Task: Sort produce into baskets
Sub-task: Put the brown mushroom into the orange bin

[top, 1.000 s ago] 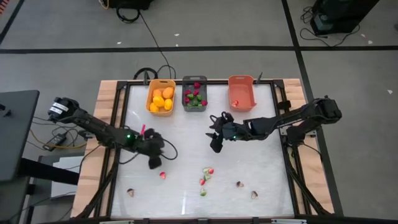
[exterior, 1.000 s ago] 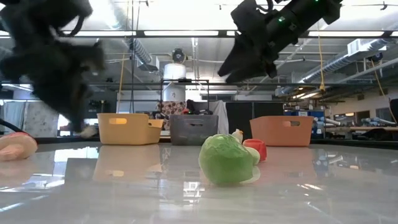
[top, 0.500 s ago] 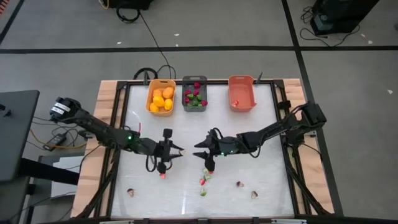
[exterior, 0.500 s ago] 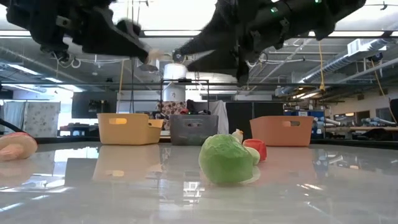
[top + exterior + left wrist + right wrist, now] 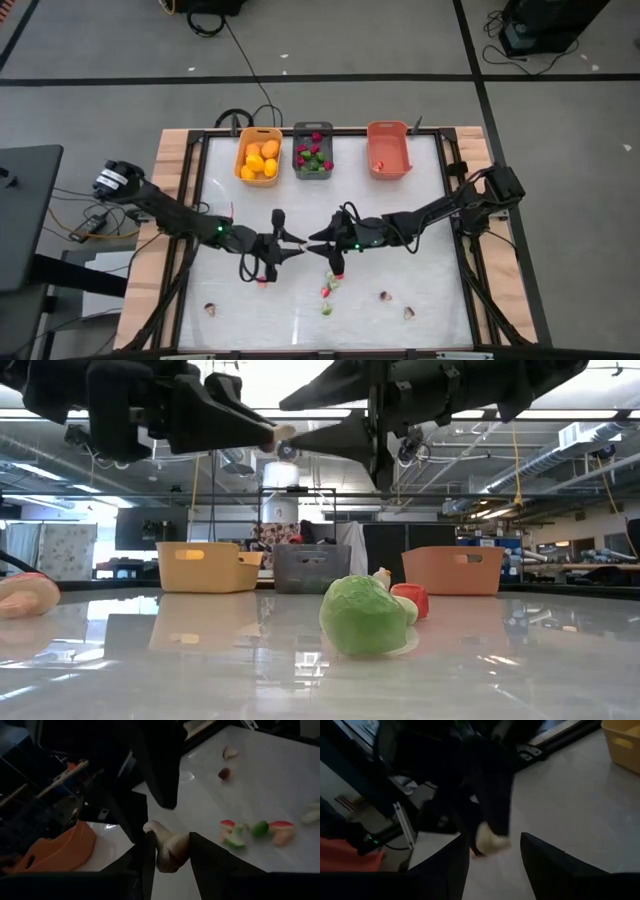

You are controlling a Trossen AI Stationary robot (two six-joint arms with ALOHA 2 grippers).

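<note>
Left gripper (image 5: 170, 840): pinching pale slice (image 5: 167, 854), newly at desk (image 5: 400, 290) centre. Right gripper (image 5: 492, 836): spread, now tip-to-tip. Handover likely, toward coral basket (image 5: 395, 155) at 1 o'clock.

Overhead, table-level and two wrist views share the table (image 5: 400, 215).

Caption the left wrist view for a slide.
Left gripper holds a pale produce piece out to the right gripper above the white table.

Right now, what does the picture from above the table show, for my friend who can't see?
Two robot arms meet at the table's middle, the left gripper holding a pale slice toward the open right gripper. Three baskets line the far edge; toy food lies scattered nearer.
</note>
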